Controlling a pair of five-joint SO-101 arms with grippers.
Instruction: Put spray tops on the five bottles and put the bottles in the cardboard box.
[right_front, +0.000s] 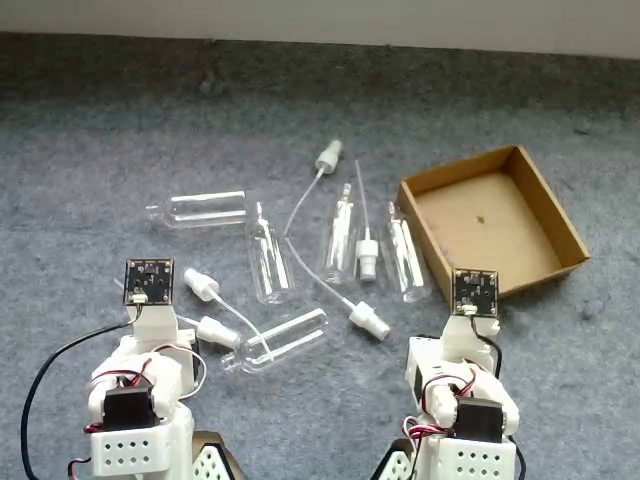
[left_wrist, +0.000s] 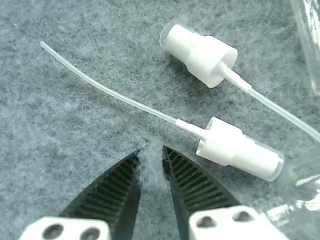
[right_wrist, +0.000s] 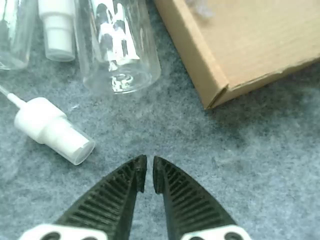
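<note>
Five clear bottles lie capless on the grey carpet: one (right_front: 205, 210) at the far left, one (right_front: 270, 262), one (right_front: 338, 238), one (right_front: 403, 250) beside the cardboard box (right_front: 540, 200), and one (right_front: 275, 342) nearest the arms. White spray tops with long tubes are scattered among them (right_front: 328, 155) (right_front: 367, 258) (right_front: 370, 320). My left gripper (left_wrist: 150, 152) is shut and empty, just short of two spray tops (left_wrist: 237, 147) (left_wrist: 202, 47). My right gripper (right_wrist: 149, 159) is shut and empty, near a spray top (right_wrist: 52, 129), a bottle's base (right_wrist: 117, 40) and the box corner (right_wrist: 215, 90).
The open box holds nothing and stands at the right. Bare carpet stretches in front of the right arm (right_front: 475, 295) and to the left of the left arm (right_front: 150, 290). A black cable (right_front: 40, 380) loops at the left arm's base.
</note>
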